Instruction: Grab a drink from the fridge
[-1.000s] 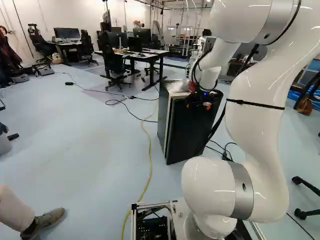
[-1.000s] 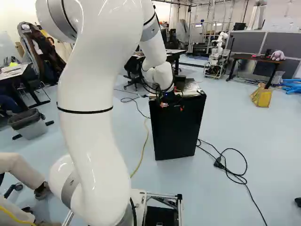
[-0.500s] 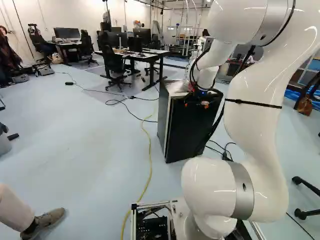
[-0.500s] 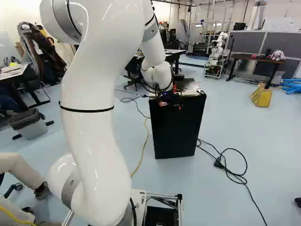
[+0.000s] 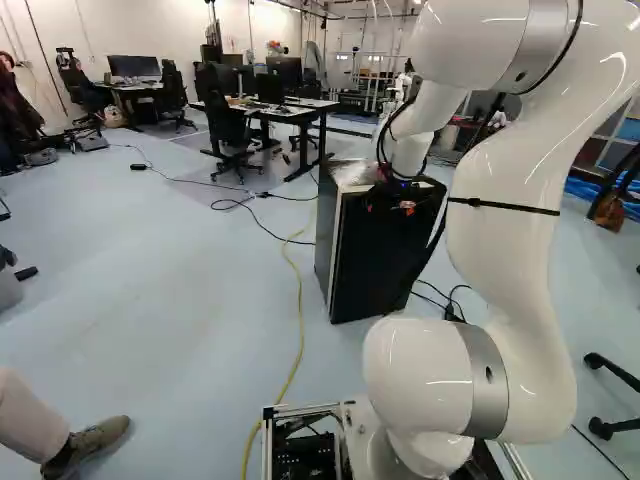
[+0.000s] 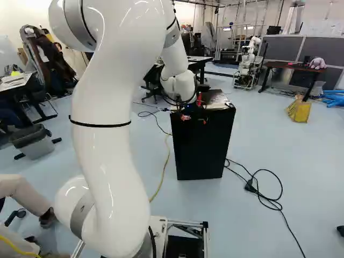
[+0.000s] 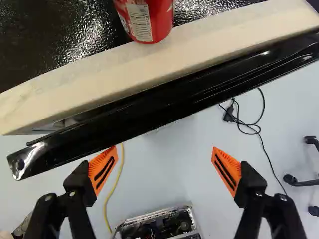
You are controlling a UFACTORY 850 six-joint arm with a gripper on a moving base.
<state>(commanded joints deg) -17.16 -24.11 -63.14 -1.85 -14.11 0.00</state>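
While my one arm [image 6: 110, 150] arches high and bends down ahead, I log: one gripper [image 5: 388, 208], two fingers spread wide beside the near edge of one fridge [image 5: 385, 265]; one red can [image 7: 149, 22] on top, close to that edge; broad floor [image 5: 150, 300] left of the fridge in the left base view.

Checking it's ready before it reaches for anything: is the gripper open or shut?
Open: the gripper has its orange pads wide apart in the wrist view, with nothing gripped between them.
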